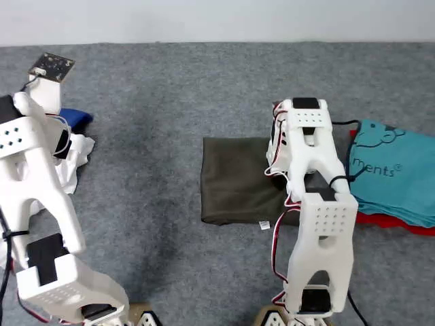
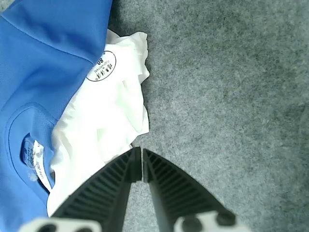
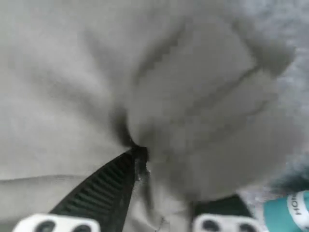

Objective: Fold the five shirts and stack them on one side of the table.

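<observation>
A folded olive shirt (image 1: 234, 180) lies mid-table. My right gripper (image 3: 138, 153) is closing on a bunched fold of this shirt (image 3: 193, 121) at its right edge, under the right arm (image 1: 309, 156). A teal shirt (image 1: 394, 173) lies folded on a red shirt (image 1: 387, 223) at the right side. At the left, a crumpled white shirt (image 2: 104, 121) lies next to a blue shirt (image 2: 43, 63). My left gripper (image 2: 142, 153) hangs shut above the white shirt's edge with nothing in it; the left arm (image 1: 34, 170) covers most of that pile.
Grey carpet-like cloth (image 1: 149, 102) covers the table, with bare room between the two arms and along the far side. The far edge of the table (image 1: 204, 43) meets a pale wall.
</observation>
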`<act>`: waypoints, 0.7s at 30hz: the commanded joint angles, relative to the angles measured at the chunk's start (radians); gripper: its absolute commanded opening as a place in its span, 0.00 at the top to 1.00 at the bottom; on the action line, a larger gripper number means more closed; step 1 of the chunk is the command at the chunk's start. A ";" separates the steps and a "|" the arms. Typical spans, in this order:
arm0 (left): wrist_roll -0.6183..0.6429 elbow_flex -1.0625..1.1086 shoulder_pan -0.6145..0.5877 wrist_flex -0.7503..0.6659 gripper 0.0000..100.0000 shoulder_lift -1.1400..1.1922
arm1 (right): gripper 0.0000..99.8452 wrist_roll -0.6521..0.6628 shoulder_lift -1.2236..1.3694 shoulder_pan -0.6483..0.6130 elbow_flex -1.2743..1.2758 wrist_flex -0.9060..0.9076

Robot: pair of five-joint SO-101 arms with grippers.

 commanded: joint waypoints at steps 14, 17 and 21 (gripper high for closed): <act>-0.008 -0.008 0.003 0.017 0.99 -0.058 | 0.99 0.876 0.010 0.091 -0.422 0.016; -0.008 -0.007 0.003 0.017 0.99 -0.058 | 0.99 0.988 0.010 0.053 -0.420 -0.059; -0.006 -0.004 0.003 0.017 0.99 -0.058 | 0.99 1.074 0.012 -0.004 -0.420 -0.143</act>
